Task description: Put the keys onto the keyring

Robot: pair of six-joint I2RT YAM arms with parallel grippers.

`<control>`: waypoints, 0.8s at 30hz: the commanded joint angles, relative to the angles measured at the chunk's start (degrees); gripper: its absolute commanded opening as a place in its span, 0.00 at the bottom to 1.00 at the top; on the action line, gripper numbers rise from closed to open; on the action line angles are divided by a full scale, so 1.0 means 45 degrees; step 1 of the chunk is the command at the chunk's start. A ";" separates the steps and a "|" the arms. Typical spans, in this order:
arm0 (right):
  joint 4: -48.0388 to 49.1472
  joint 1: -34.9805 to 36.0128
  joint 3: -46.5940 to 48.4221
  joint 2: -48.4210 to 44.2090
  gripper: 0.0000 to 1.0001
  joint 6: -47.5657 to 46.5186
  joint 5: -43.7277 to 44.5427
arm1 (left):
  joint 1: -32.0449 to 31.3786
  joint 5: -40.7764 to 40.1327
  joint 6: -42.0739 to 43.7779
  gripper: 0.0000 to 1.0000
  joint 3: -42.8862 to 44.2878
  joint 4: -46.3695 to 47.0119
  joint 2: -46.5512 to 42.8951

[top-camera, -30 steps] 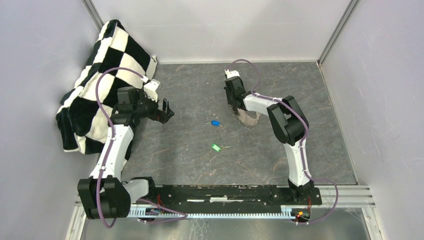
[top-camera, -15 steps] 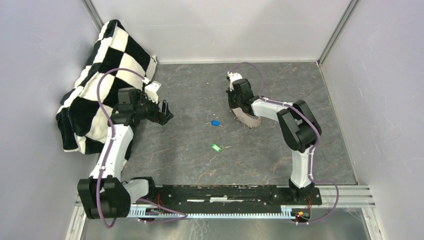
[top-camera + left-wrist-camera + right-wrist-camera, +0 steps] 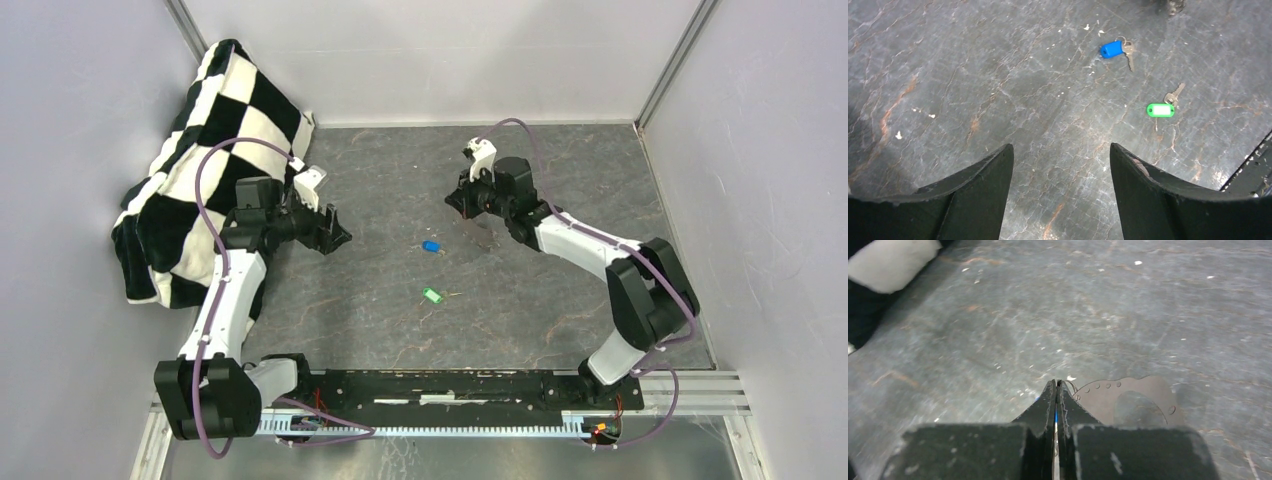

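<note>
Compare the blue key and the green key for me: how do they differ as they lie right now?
The blue key has a plain blue head; the green key has a white panel in its green head. In the top view the blue key lies farther from the arms' mounting rail, the green key nearer. Both lie flat on the table, apart, neither gripped.
</note>
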 commanded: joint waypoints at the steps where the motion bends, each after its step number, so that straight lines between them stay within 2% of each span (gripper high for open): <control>1: 0.1242 0.0032 -0.0720 -0.1266 0.00 0.0276 -0.2708 | -0.0188 0.1627 0.0889 0.76 0.0629 -0.0157 -0.0458; 4: 0.1336 0.0162 -0.1036 -0.1970 0.00 0.0364 -0.3809 | -0.1049 0.1863 0.1025 0.75 0.0839 -0.0156 -0.0557; 12: 0.1104 0.0296 -0.1927 -0.3975 0.00 0.0082 -0.4208 | -0.3445 0.1620 0.1559 0.69 0.1693 -0.0512 -0.0360; 19: 0.1162 0.0442 -0.1995 -0.5080 0.00 0.0446 -0.5687 | -0.5646 0.1112 0.1574 0.71 0.2545 -0.0723 -0.0328; 24: 0.2001 0.0800 -0.2064 -0.5833 0.00 0.1295 -0.7179 | -0.6467 0.1140 0.0669 0.73 0.3202 -0.0383 -0.0323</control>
